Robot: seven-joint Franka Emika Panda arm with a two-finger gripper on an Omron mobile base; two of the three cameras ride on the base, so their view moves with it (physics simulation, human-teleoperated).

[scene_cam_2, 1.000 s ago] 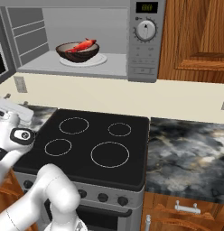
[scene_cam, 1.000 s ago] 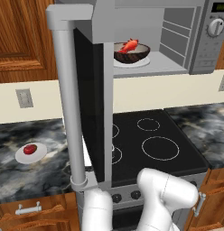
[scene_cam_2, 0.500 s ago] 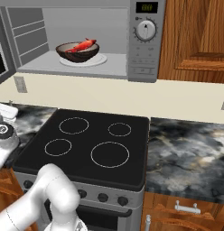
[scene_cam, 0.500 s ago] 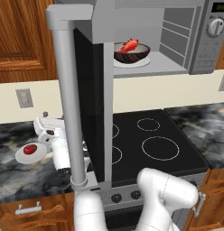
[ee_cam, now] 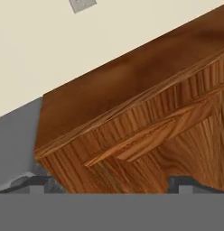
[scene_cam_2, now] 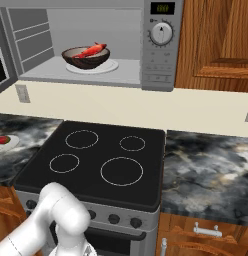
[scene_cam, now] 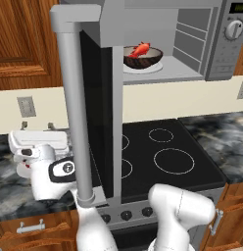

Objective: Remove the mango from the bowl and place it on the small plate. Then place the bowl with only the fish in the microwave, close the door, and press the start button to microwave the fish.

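Pincer (scene_cam: pixel 36 126) sits at left-centre of the left base view, left of the door's handle bar (scene_cam: pixel 74 112), fingers pointing up and spread wide with nothing between them. Hand view has the two dark tips (ee_cam: pixel 38 182) far apart at the bottom edge, facing a wooden cabinet (ee_cam: pixel 132 131) and cream wall.

Microwave (scene_cam_2: pixel 161 45) is at top centre of the right base view, and the door (scene_cam: pixel 96 112) is swung fully open, its dark glass edge-on down the middle of the left base view. The bowl (scene_cam_2: pixel 86 59) rests on the white turntable (scene_cam_2: pixel 108 67) inside the cavity, with the fish (scene_cam_2: pixel 91 50) lying across it.

Mango (scene_cam_2: pixel 2 140) sits on the small plate (scene_cam_2: pixel 10 144) at the left edge of the right base view, on the marble counter (scene_cam_2: pixel 26 150) just left of the black stove (scene_cam_2: pixel 96 160).
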